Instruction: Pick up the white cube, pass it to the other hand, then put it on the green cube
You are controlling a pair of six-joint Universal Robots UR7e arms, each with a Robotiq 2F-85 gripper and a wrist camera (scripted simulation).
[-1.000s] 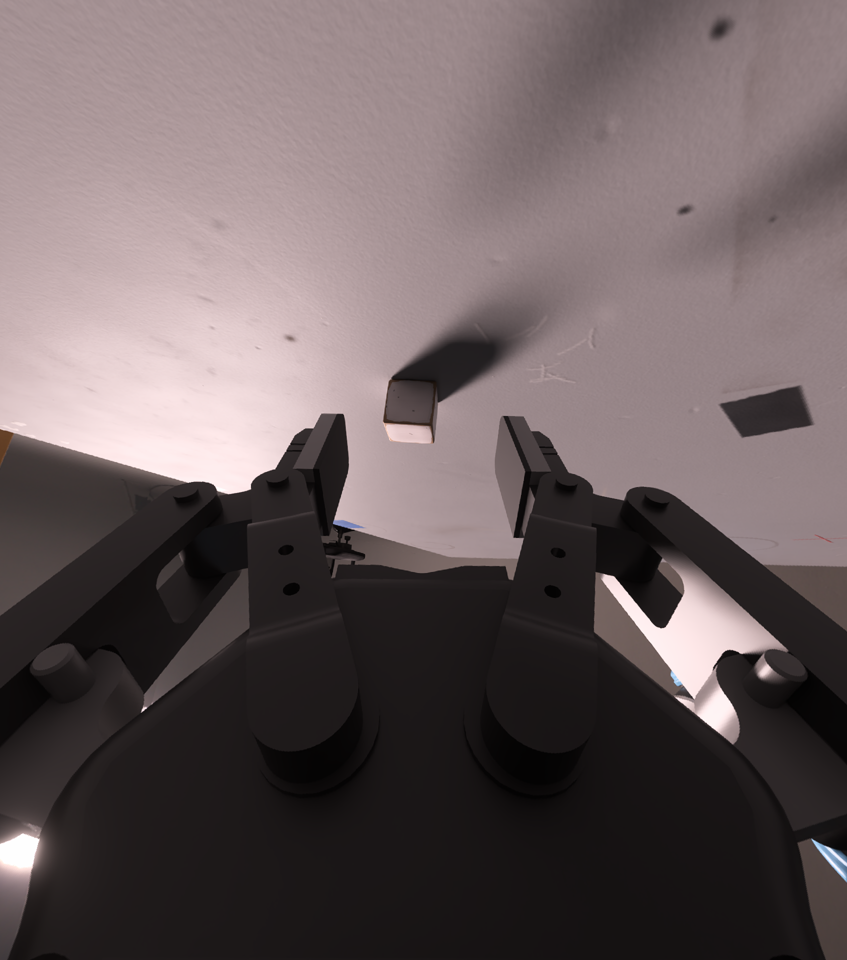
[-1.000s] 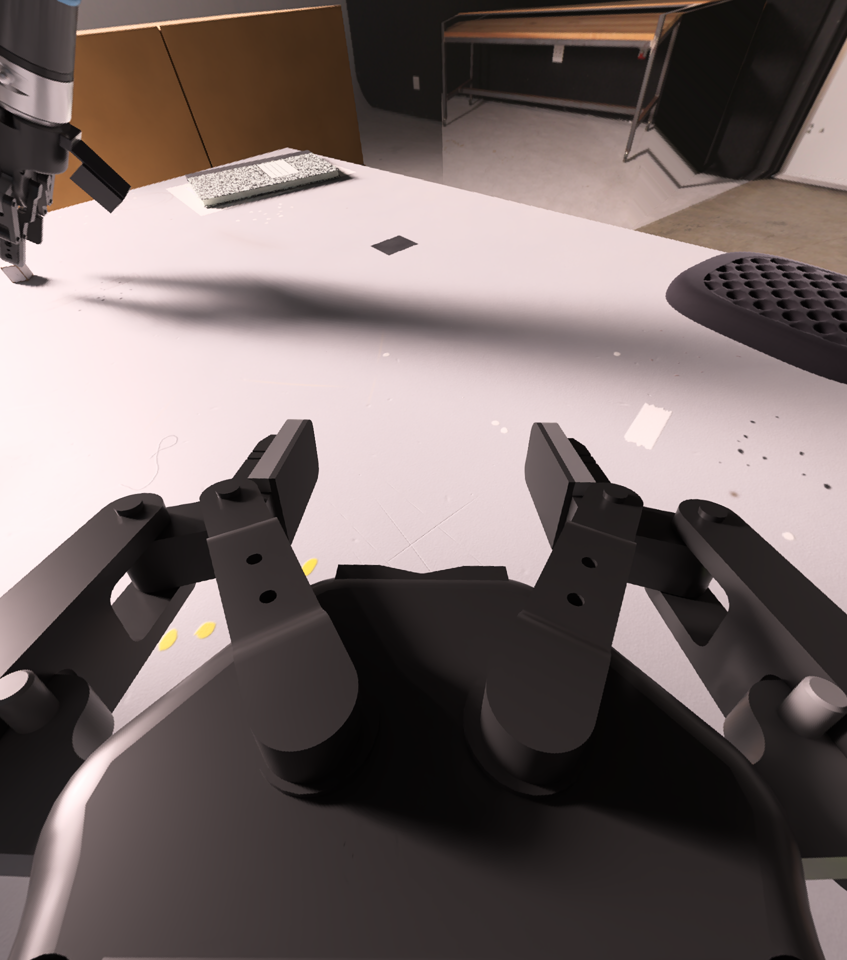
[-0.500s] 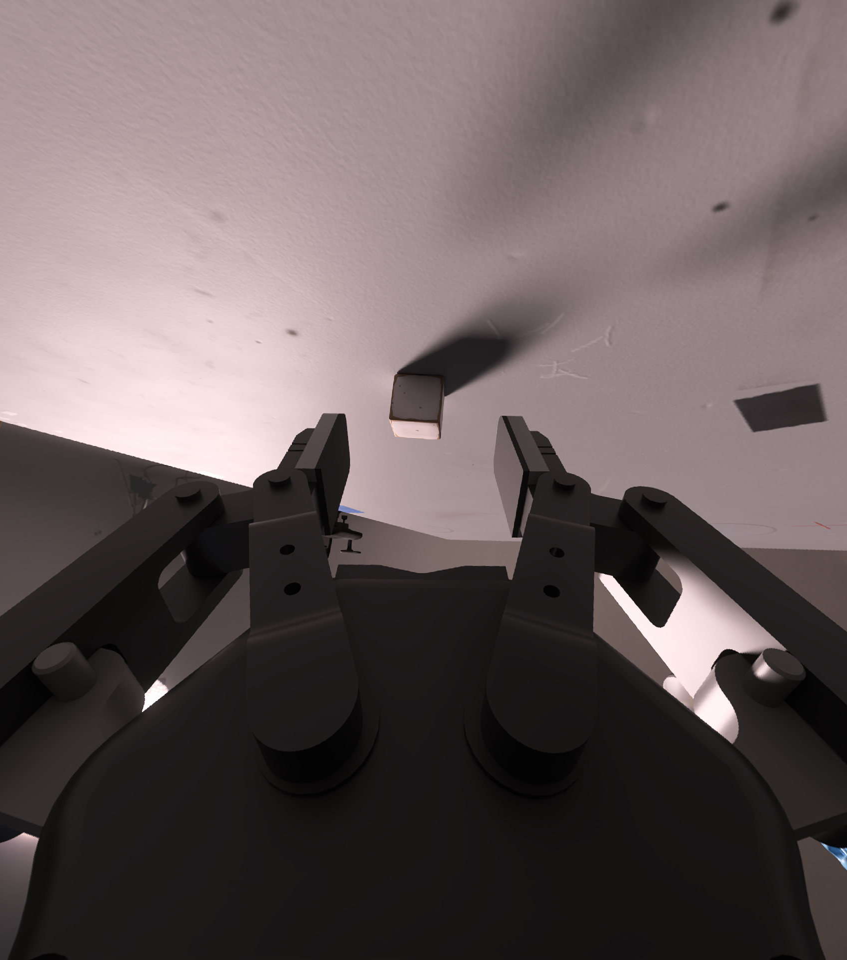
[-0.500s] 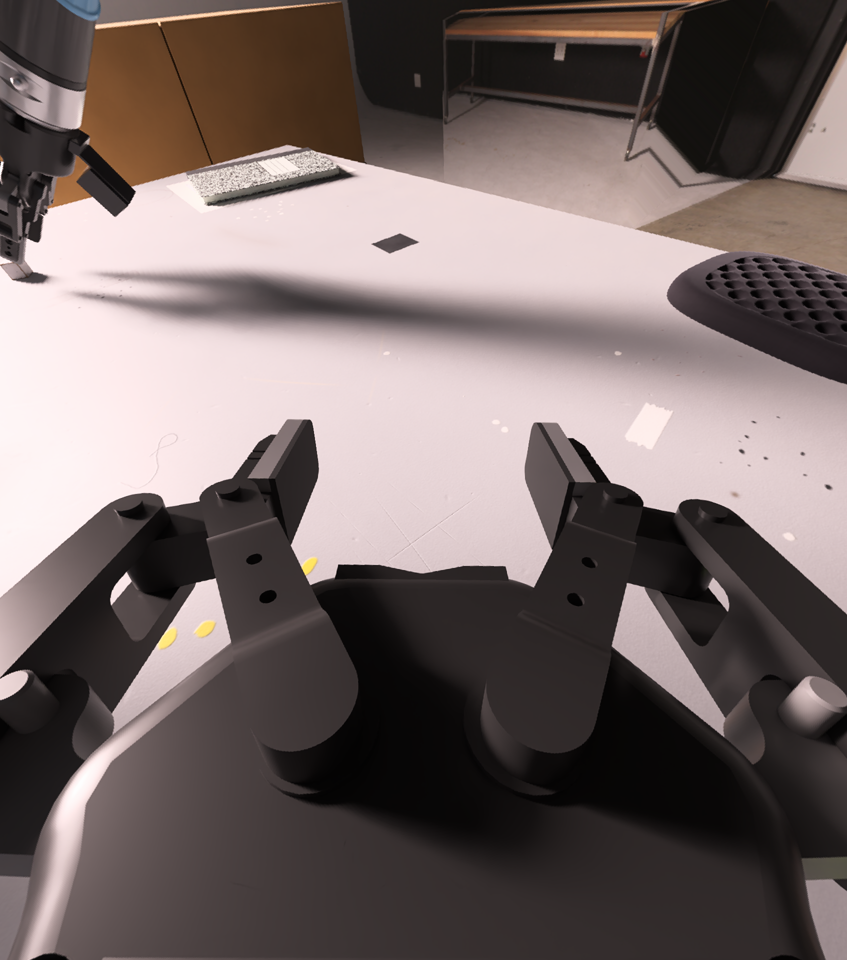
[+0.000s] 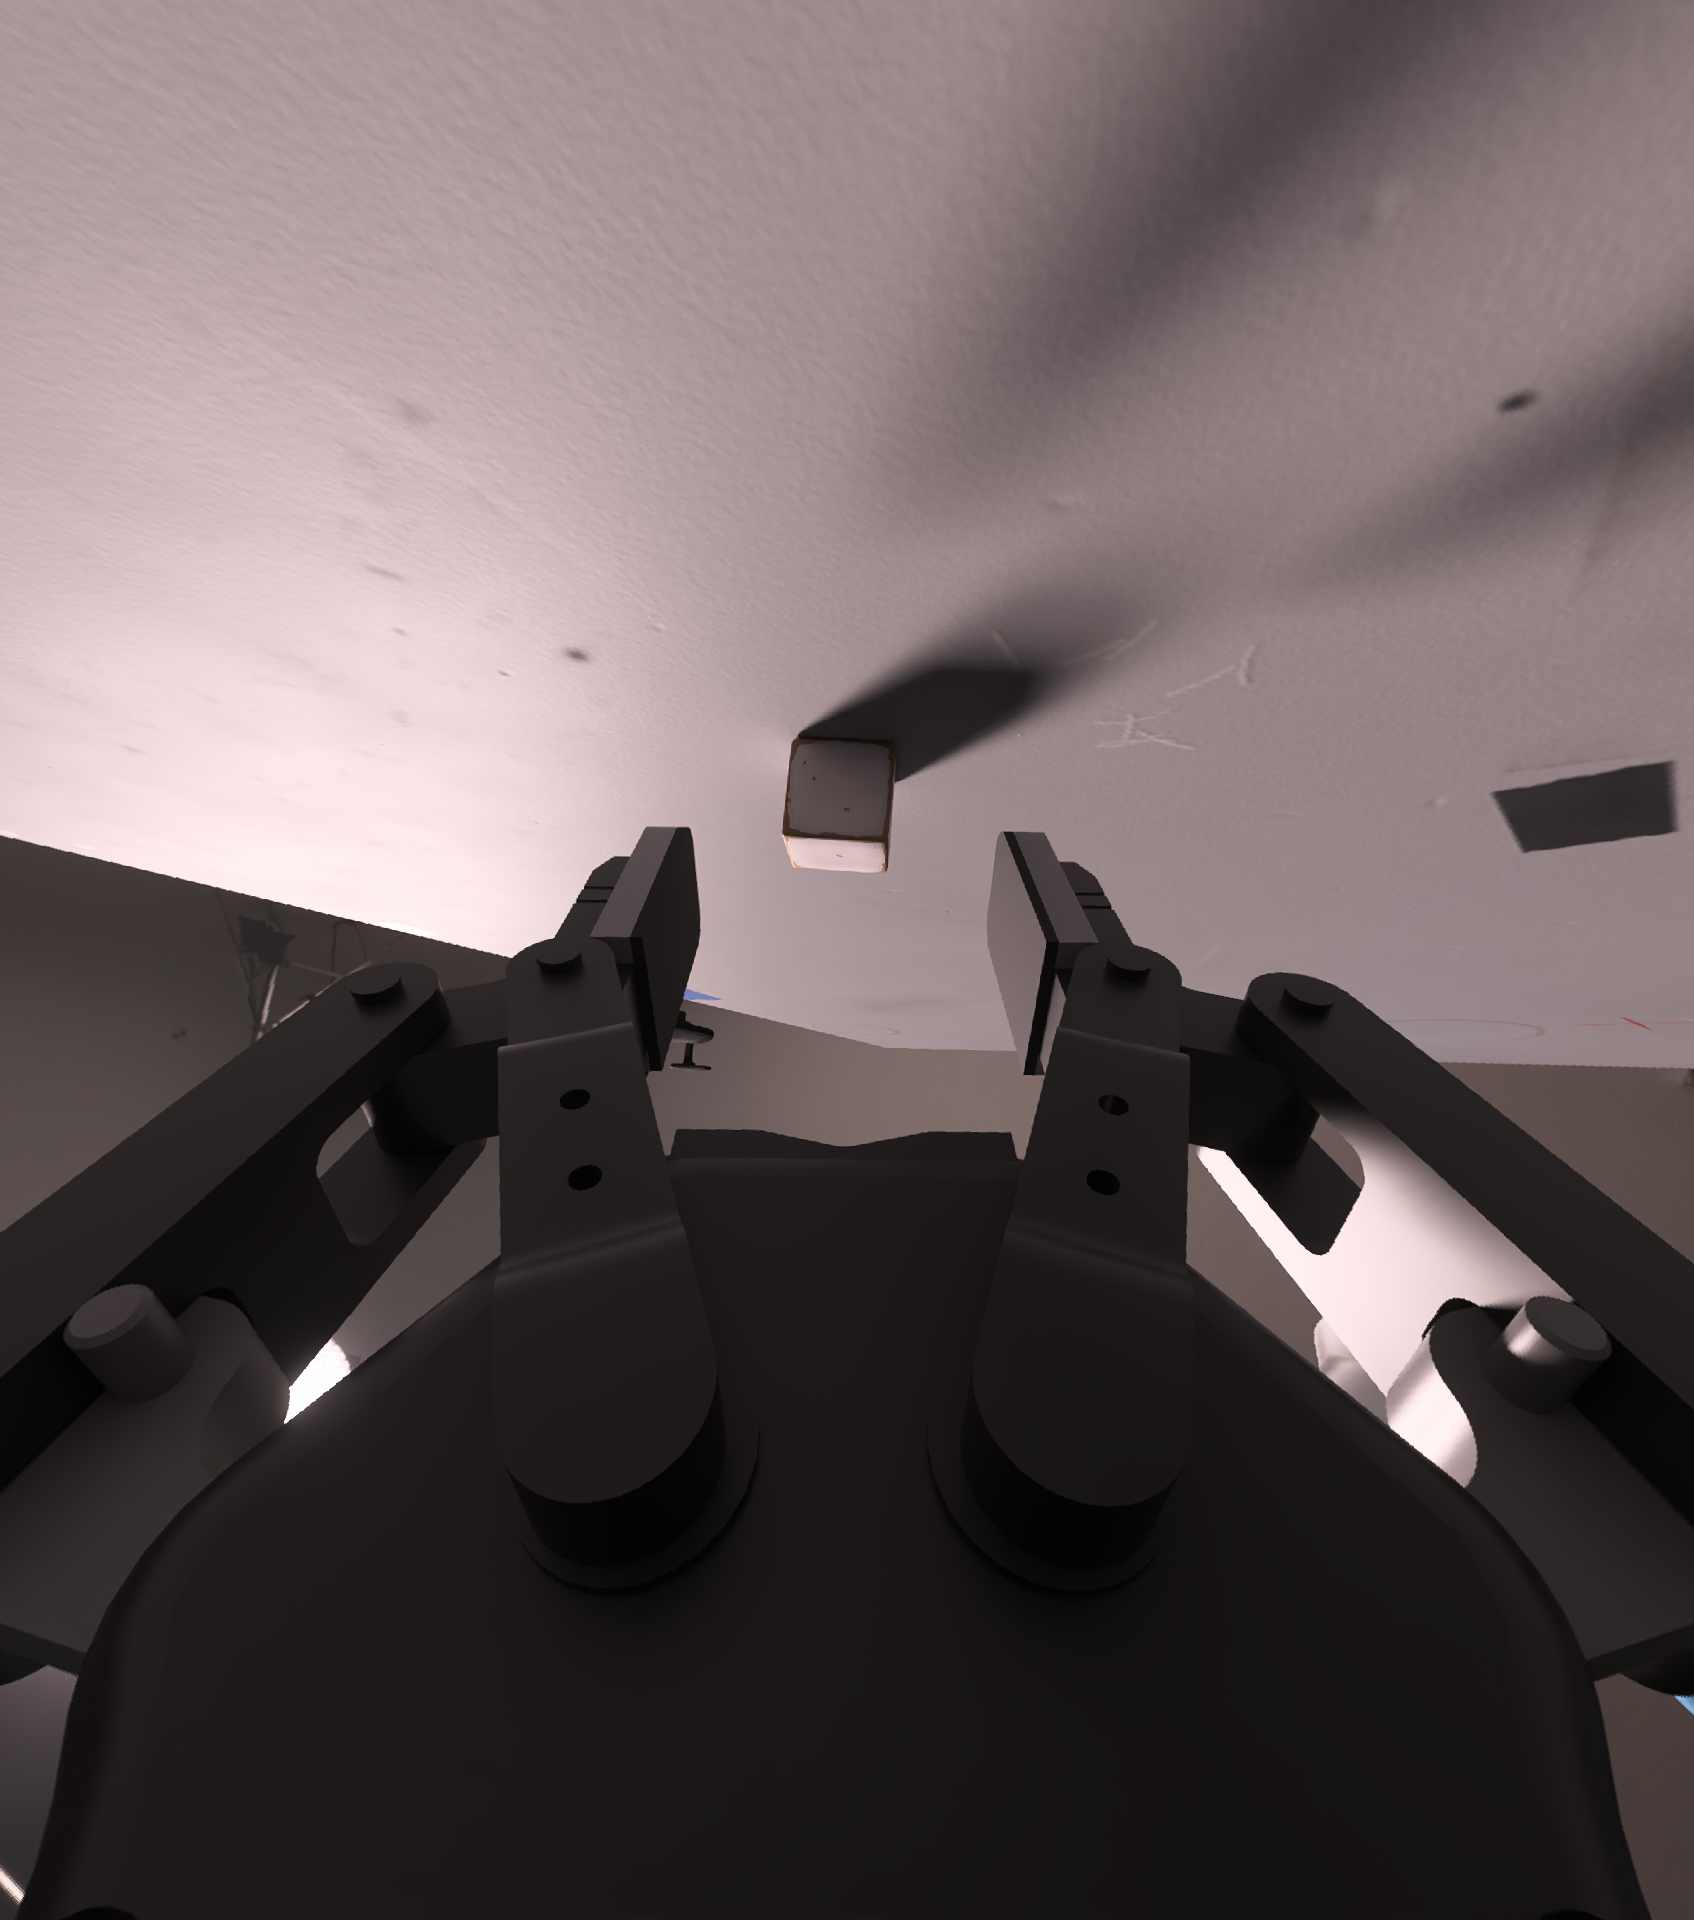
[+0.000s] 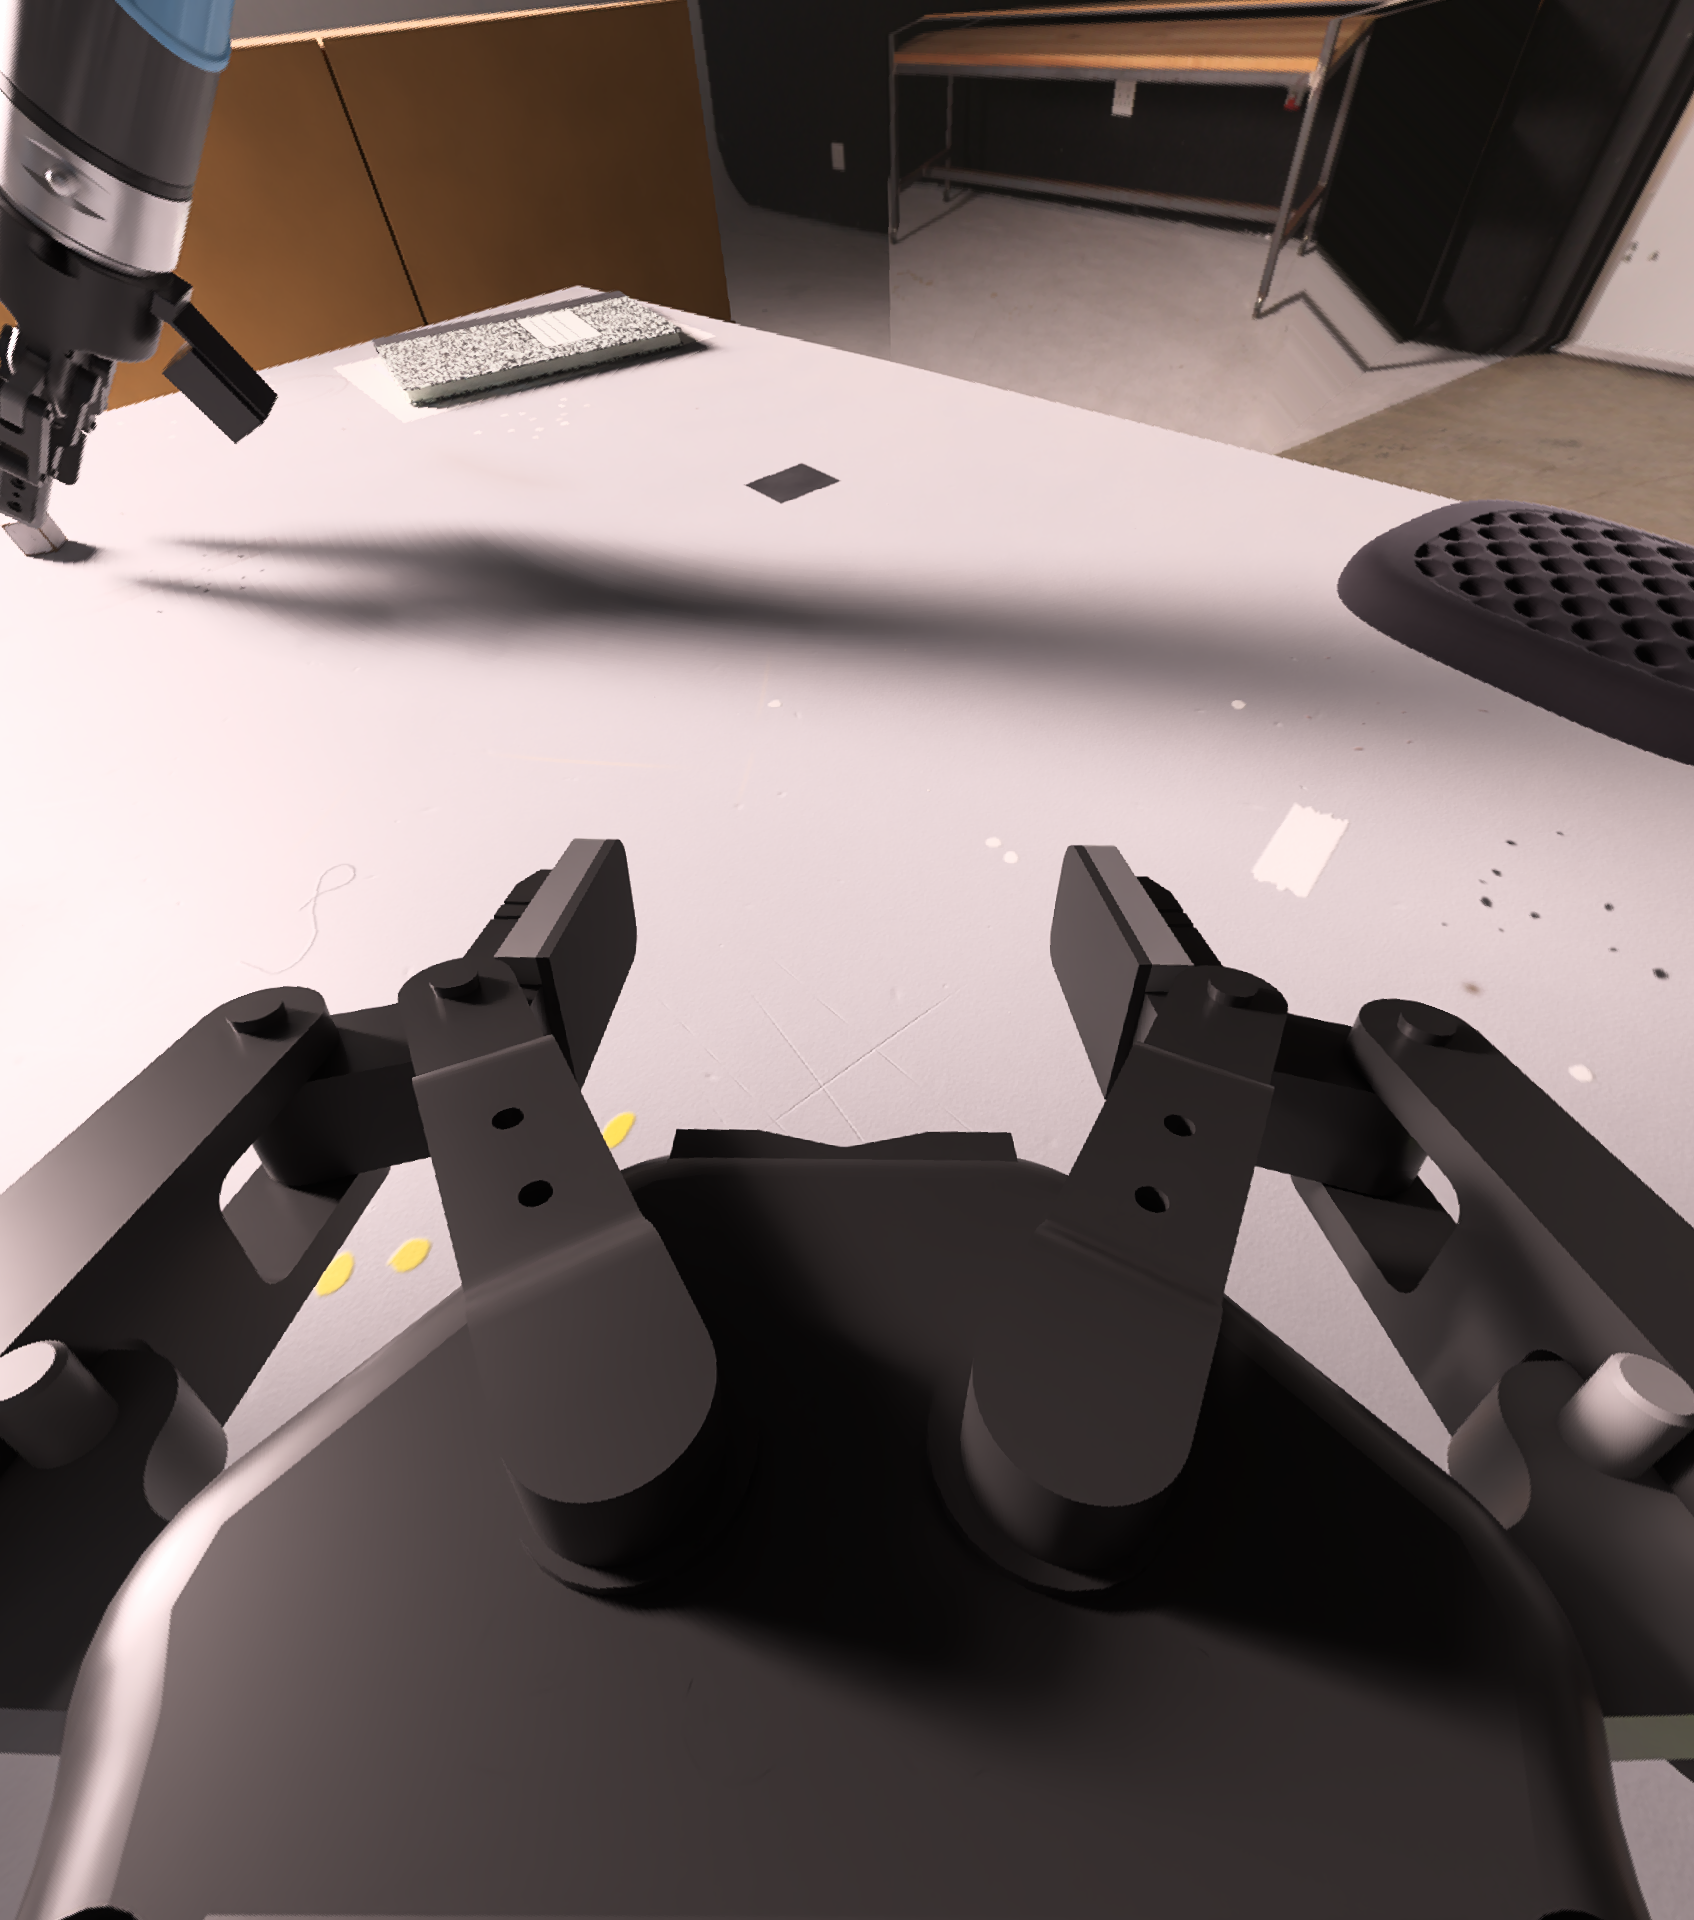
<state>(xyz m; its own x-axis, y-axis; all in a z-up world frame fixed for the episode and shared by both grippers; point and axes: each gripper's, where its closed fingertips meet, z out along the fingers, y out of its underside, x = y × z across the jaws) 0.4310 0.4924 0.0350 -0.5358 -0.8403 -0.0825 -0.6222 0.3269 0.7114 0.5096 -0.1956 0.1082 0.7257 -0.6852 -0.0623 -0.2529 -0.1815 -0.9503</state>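
step: pick approach | left gripper [image 5: 841,904] fingers apart, hovering at white cube [image 5: 839,803] | right gripper [image 6: 843,914] fingers apart, idling | next: straddling cube, closing

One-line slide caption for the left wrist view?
Left gripper, open, poised over the white cube on the table.

Bare table [image 5: 614,416] around white cube [image 5: 838,805] (perforated pad [image 6: 1601,613] well apart)

I see the pale worktop [image 6: 614,727] carrying the white cube [image 5: 839,803], a speckled pad [image 6: 531,343] and a dark perforated mat [image 6: 1591,613].
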